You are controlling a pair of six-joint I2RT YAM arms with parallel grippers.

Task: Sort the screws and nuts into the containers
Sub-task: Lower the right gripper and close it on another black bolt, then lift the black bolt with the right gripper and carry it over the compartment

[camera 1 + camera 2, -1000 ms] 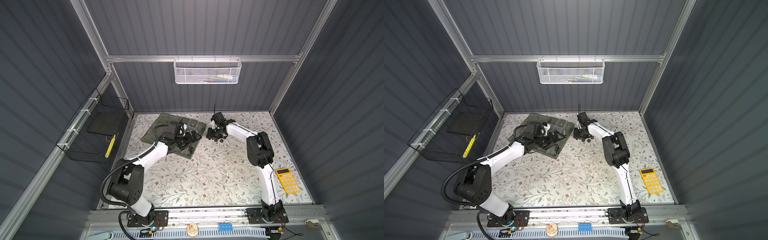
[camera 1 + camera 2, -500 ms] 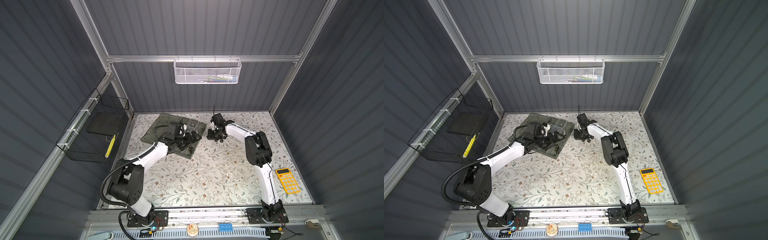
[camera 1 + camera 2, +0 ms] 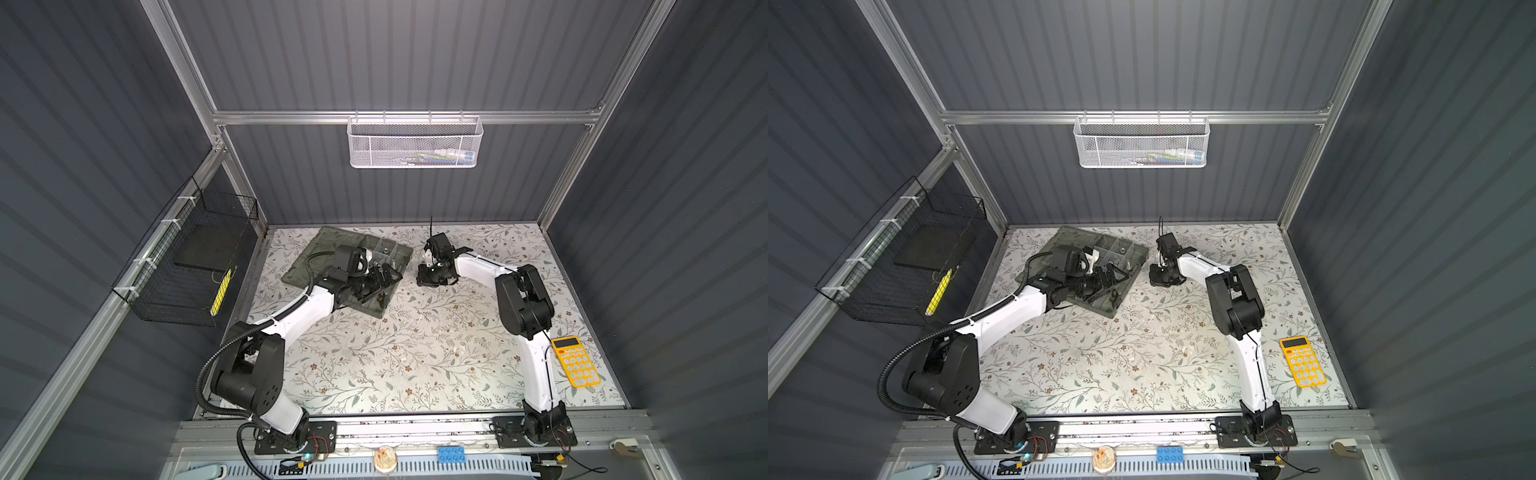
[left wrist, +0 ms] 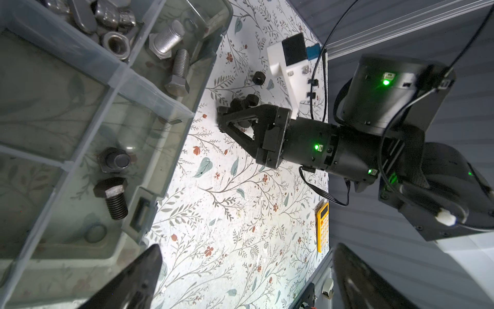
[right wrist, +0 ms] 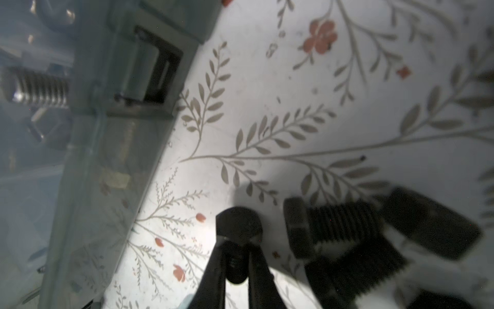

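My right gripper (image 5: pixel 236 256) is down at the table just right of the organizer box (image 3: pixel 376 309) and shut on a black screw (image 5: pixel 238 227), its shank pinched between the fingers. More loose black screws (image 5: pixel 331 227) lie beside it, and a black nut (image 4: pixel 258 78) lies a little farther off. My left gripper (image 4: pixel 246 278) hangs open over the box's near edge with nothing between its fingers. The containers in the box (image 4: pixel 171 149) hold silver screws (image 4: pixel 179 72), black screws (image 4: pixel 112 195) and silver nuts (image 4: pixel 116 45). Both grippers show in both top views, left (image 3: pixel 1111 276) and right (image 3: pixel 1165 276).
A yellow calculator (image 3: pixel 577 361) lies at the table's right edge. A white mesh basket (image 3: pixel 415 143) hangs on the back wall and a black wire basket (image 3: pixel 187 266) on the left wall. The box's lid (image 3: pixel 328 245) lies open toward the back left.
My right gripper's jaws have closed on the black screw. The left arm has stayed where it was, still open.
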